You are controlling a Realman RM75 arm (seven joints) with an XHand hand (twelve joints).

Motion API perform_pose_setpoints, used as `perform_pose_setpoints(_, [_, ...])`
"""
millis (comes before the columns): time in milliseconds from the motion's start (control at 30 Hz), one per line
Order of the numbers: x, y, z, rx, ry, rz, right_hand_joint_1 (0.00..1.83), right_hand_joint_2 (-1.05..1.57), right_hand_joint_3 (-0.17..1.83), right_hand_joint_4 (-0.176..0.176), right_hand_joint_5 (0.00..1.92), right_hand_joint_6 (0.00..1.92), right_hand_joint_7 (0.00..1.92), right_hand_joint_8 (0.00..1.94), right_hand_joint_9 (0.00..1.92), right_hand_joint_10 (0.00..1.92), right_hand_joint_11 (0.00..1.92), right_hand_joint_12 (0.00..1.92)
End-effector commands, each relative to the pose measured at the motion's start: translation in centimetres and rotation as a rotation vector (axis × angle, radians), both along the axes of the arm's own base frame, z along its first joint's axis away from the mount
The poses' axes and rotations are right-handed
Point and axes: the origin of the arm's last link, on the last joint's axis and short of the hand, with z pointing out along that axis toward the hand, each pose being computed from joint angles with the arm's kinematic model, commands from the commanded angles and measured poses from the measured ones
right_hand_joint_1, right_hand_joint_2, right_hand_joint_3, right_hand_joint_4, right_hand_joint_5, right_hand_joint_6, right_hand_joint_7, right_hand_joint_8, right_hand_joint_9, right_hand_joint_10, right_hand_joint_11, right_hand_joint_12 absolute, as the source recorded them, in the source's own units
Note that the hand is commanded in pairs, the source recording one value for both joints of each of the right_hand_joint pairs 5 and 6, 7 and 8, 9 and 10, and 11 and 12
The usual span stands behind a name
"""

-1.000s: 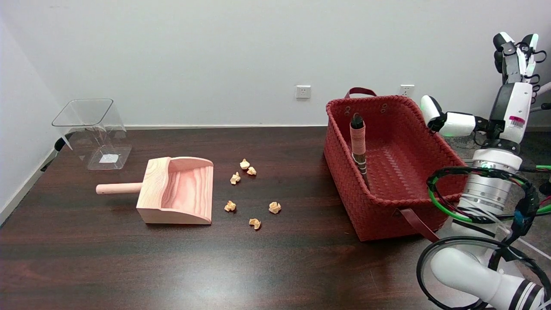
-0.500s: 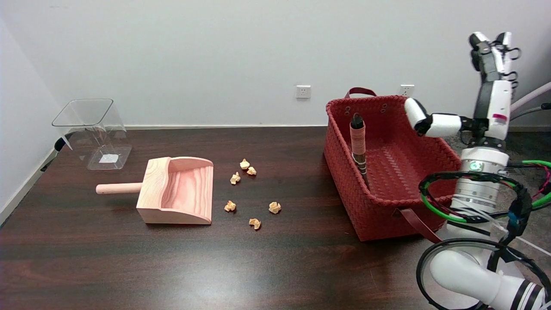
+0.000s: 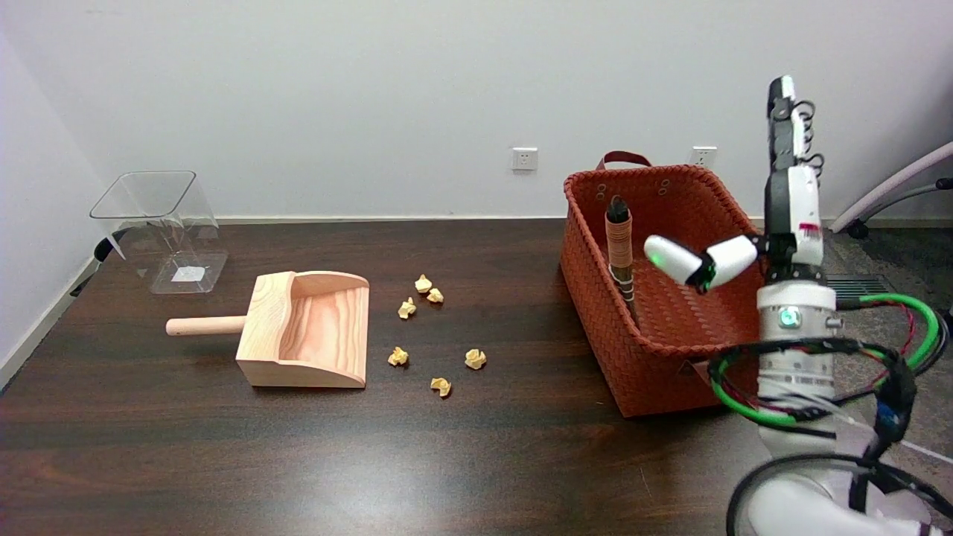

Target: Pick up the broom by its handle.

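Robot hand point(image 3: 774, 223) upright, fingers spread, seemingly empty, above basket point(image 3: 670, 372); broom point(image 3: 619, 253) untouched.

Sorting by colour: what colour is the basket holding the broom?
Red woven basket, seen clearly in the head view.

We see a plain office or lab room: bare white wall point(image 3: 372, 89) with sockets point(image 3: 524, 158), dark wooden table point(image 3: 298, 461), office chair point(image 3: 893, 186) at right.
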Motion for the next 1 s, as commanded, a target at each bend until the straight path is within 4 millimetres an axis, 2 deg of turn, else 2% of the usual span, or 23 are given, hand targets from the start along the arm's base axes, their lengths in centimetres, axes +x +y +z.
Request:
perform_pose_setpoints(33, [-0.8,4.5,-3.3,0.132,-0.047,-0.111,1.04,-0.53,1.09,0.000,0.00,0.00,0.01,0.01,0.00,0.00,0.00,0.00])
perform_pose_setpoints(233, [-1.0,3.0,-3.2,0.157,-0.062,-0.132,1.05,-0.56,1.00,0.000,0.00,0.00,0.02,0.02,0.00,0.00,0.00,0.00])
perform_pose_setpoints(400, [-0.8,0.4,-3.8,0.219,-0.090,-0.152,1.06,-0.56,0.98,0.000,0.00,0.00,0.02,0.02,0.00,0.00,0.00,0.00])
perform_pose_setpoints(633, [-1.7,-2.8,-5.3,0.275,-0.136,-0.187,1.06,-0.56,0.95,0.000,0.00,0.00,0.03,0.03,0.00,0.00,0.00,0.00])
perform_pose_setpoints(867, [-3.1,-4.2,-5.9,0.291,-0.166,-0.242,1.06,-0.55,0.95,0.000,0.00,0.00,0.04,0.04,0.00,0.00,0.00,0.00])
perform_pose_setpoints(1000, [-3.9,-4.4,-5.4,0.277,-0.178,-0.271,1.06,-0.54,0.94,0.000,0.00,0.00,0.04,0.04,0.00,0.00,0.00,0.00])
